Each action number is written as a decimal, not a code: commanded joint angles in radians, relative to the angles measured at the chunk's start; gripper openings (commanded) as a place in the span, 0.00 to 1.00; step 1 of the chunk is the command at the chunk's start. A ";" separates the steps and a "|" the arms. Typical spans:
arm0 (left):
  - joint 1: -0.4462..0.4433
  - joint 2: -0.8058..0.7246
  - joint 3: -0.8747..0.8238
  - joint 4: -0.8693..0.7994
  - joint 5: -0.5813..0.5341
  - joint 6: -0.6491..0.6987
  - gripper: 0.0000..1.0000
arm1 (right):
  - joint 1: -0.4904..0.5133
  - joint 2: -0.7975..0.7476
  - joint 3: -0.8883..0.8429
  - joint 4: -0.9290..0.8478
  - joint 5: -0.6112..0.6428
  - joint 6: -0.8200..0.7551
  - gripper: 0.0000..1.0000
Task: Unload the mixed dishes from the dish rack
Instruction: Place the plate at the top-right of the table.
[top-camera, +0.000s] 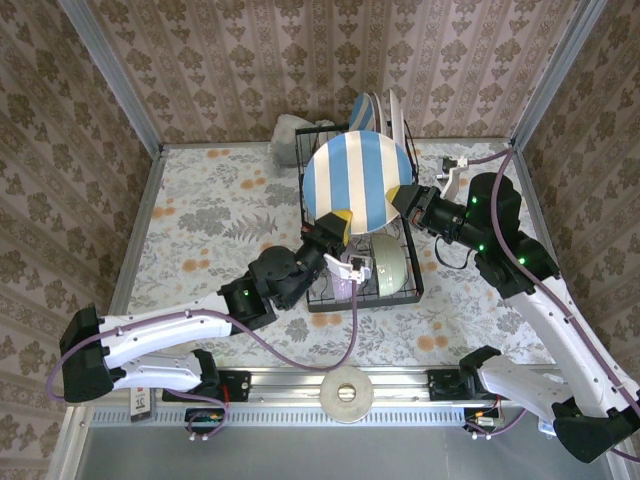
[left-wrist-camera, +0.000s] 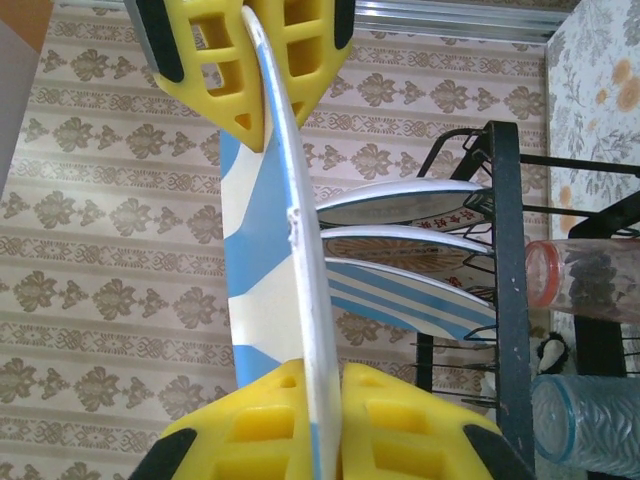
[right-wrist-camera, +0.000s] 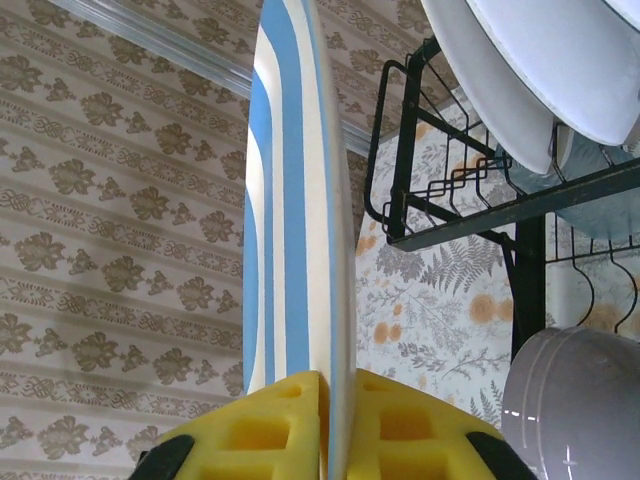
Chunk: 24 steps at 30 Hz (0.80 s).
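Striped plate (top-camera: 357, 182) above rack (top-camera: 303, 150), pinched by left gripper (top-camera: 340, 218), right gripper (top-camera: 405, 192)

Grey-white lumpy object (top-camera: 288, 131) at far edge of floral table (top-camera: 200, 220), pale ring (top-camera: 347, 396) on near rail (top-camera: 280, 380)

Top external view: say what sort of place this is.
Probably a robot test booth staged as a kitchen counter: wallpapered walls in a metal frame, floral tabletop, black dish rack.
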 joint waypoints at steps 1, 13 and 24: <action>-0.008 -0.027 0.006 0.057 0.002 -0.019 0.10 | 0.007 -0.019 -0.016 0.028 0.006 -0.049 0.00; -0.011 -0.099 0.031 0.023 0.060 -0.199 1.00 | -0.016 -0.068 0.065 0.034 0.095 -0.148 0.00; 0.058 -0.204 0.194 -0.297 0.306 -0.832 1.00 | -0.284 -0.089 0.077 0.204 0.028 -0.025 0.00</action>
